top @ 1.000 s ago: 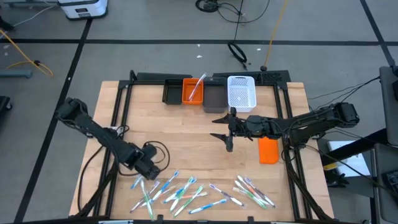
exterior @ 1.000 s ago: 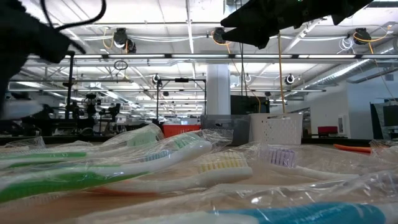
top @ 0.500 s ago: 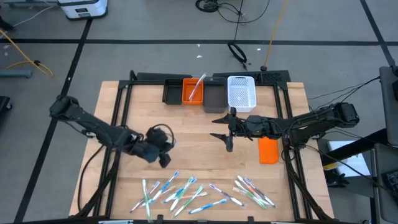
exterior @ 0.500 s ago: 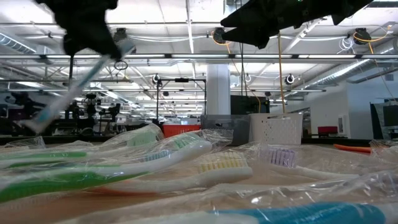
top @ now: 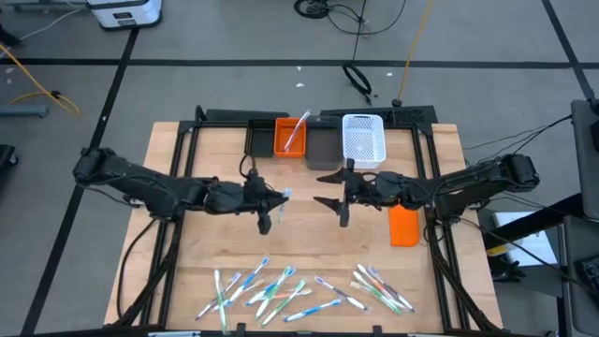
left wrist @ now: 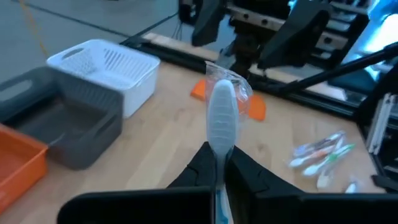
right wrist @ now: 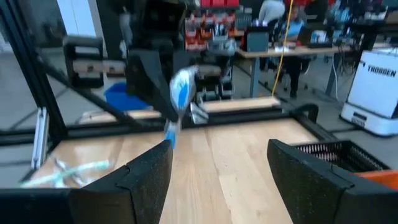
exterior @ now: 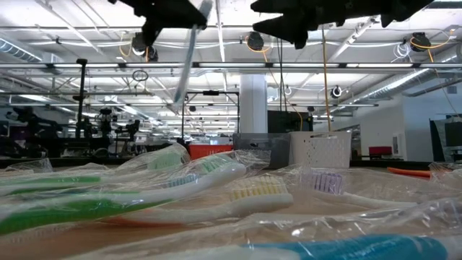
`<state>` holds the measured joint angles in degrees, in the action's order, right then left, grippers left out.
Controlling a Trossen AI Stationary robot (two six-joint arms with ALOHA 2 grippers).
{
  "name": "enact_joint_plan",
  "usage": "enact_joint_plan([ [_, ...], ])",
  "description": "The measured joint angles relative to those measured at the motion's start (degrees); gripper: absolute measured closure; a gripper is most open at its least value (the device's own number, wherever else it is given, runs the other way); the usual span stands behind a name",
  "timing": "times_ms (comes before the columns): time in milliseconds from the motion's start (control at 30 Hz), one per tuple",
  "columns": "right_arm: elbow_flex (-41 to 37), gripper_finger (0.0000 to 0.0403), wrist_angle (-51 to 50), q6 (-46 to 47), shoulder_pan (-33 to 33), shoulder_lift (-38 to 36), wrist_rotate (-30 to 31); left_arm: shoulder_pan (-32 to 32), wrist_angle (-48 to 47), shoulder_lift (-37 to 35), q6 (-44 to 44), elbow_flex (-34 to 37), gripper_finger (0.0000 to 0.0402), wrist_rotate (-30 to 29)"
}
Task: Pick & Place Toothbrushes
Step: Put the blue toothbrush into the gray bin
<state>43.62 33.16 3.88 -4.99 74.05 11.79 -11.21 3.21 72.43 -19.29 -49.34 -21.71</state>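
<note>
left gripper [top: 270, 204]: mid-counter, above the wood, fingers pinched tight on one wrapped toothbrush [left wrist: 221, 118]; grip at the neck so the head sticks out in front, free of the fingers
held toothbrush: blue and white, in clear wrap; in the low view it hangs tilted under the gripper, well above the counter [top: 299, 239]
right gripper [top: 339, 192]: just across from the left one, near the bins, fingers spread wide, nothing between them; faces the brush head, looks set to receive it, my guess
gap between grippers: near but apart, no contact
loose toothbrushes [top: 257, 288]: scattered pile along the near edge of the counter, green, blue, white, pink handles, all wrapped; second smaller cluster [top: 379, 287] toward the right side
orange bin [top: 289, 139]: at the far edge, already has one toothbrush leaning in it
black bin [top: 259, 138]: just left of the orange one, contents cannot tell
grey bin [top: 322, 150]: just right of the orange one, looks bare in the left wrist view
white basket [top: 363, 140]: right end of the row, looks bare
orange block [top: 403, 226]: flat on the counter under the right arm, not a task item
step (judged): carry or handoff of one brush toward the bins
progress (judged): early, most brushes not yet moved
risk (judged): slick wrap, thin handle, brush could twist or slip at a handoff
</note>
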Motion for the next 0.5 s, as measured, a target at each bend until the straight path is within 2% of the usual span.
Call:
enact_joint_plan([
  [267, 0.02, 0.0149, 11.74, 1.57, 0.13, 6.03, -0.03, 2.41, 9.75, 5.46, 4.64, 0.00, 0.0392, 5.24],
  [500, 0.02, 0.0149, 16.43, 3.55, 1.15, 9.71, -0.04, 3.03, 15.94, 8.82, 7.72, 0.00, 0.0394, 5.28],
])
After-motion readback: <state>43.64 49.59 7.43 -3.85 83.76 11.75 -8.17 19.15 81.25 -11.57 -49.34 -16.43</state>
